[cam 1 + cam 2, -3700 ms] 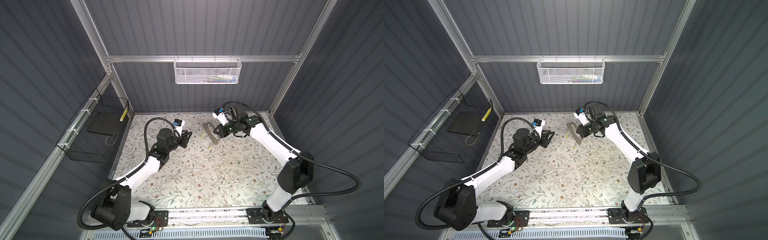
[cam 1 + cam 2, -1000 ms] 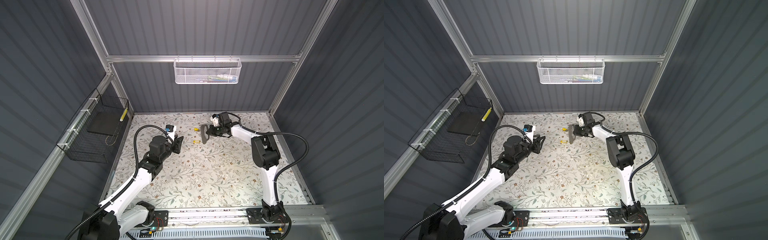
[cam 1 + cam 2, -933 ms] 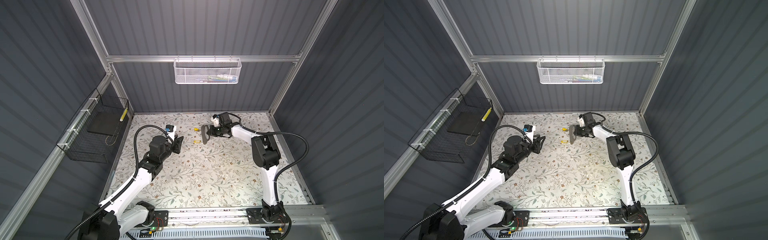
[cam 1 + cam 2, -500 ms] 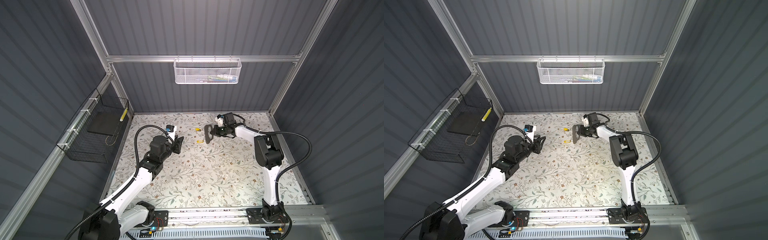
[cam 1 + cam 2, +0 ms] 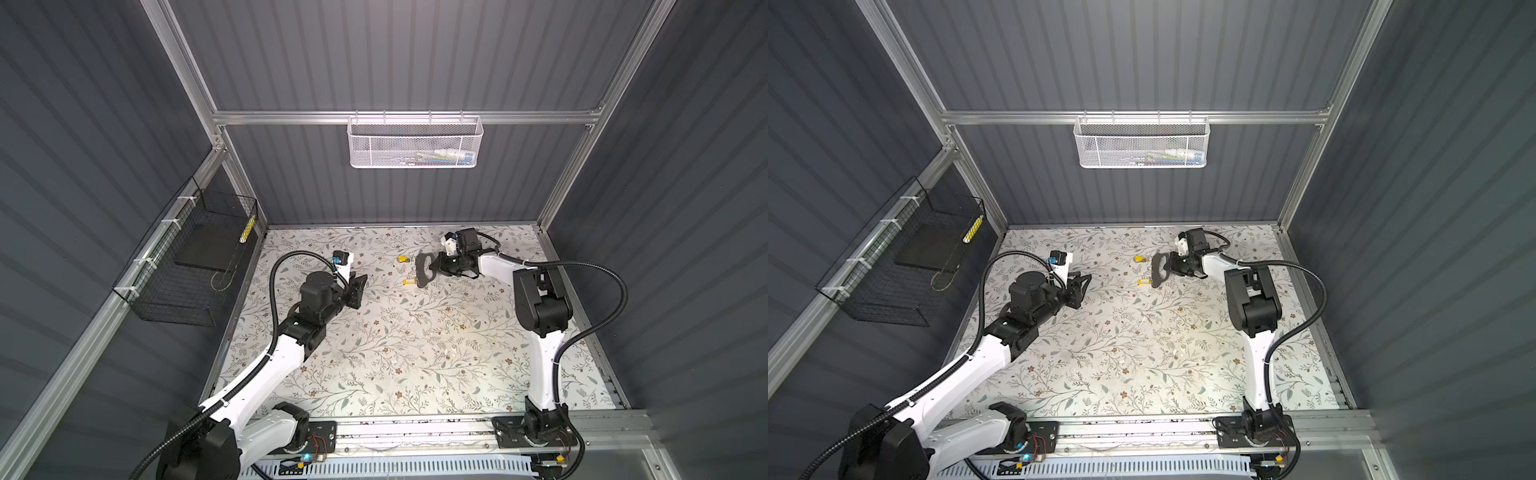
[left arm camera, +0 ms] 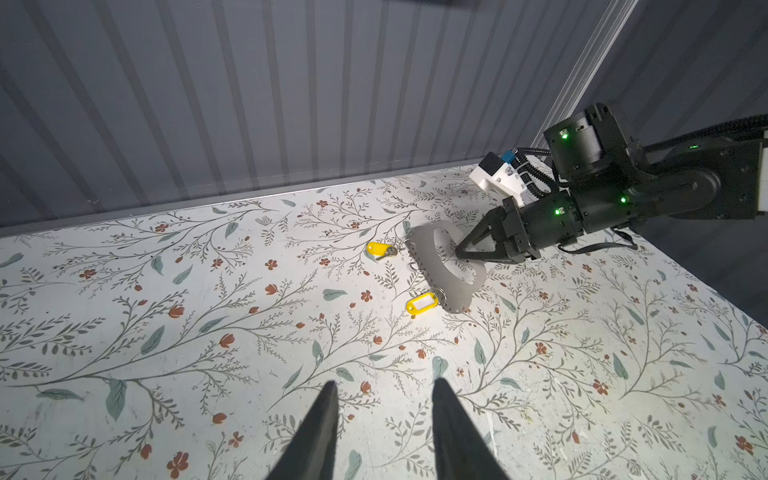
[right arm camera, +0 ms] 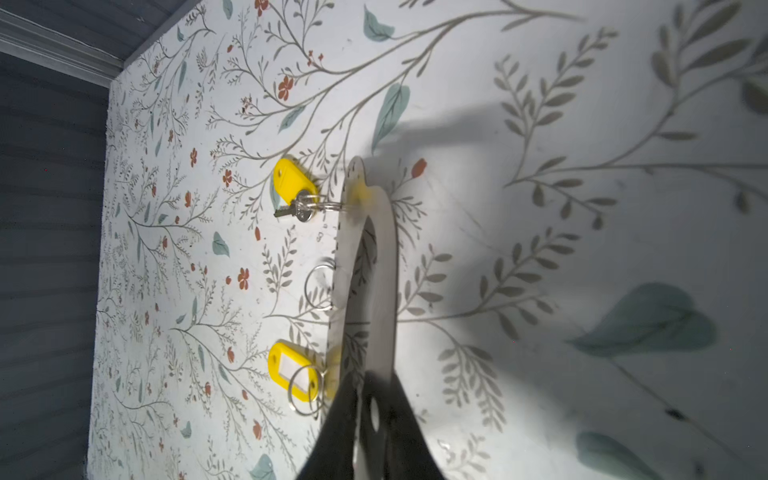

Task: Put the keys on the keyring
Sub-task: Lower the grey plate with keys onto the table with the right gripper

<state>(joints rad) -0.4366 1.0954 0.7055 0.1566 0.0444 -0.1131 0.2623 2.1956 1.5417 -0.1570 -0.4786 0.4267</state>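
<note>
Silvery bare ring [image 7: 306,286] at the keyring [image 7: 384,249] shows only in wrist views.

The right gripper [image 7: 374,399] straddles the near end of the grey keyring [image 7: 386,257], a dark finger on either side of the flat band (whether they pinch it cannot be told). A yellow key tag [image 7: 291,178] with a small silver key [image 7: 297,212] lies by the far tabbed end, its split ring reaching the loop's edge. A second yellow tag [image 7: 286,365], white-labelled, lies just beside the fingers. A bare split ring [image 7: 307,286] rests between the two on the floral table [image 7: 582,249].
</note>
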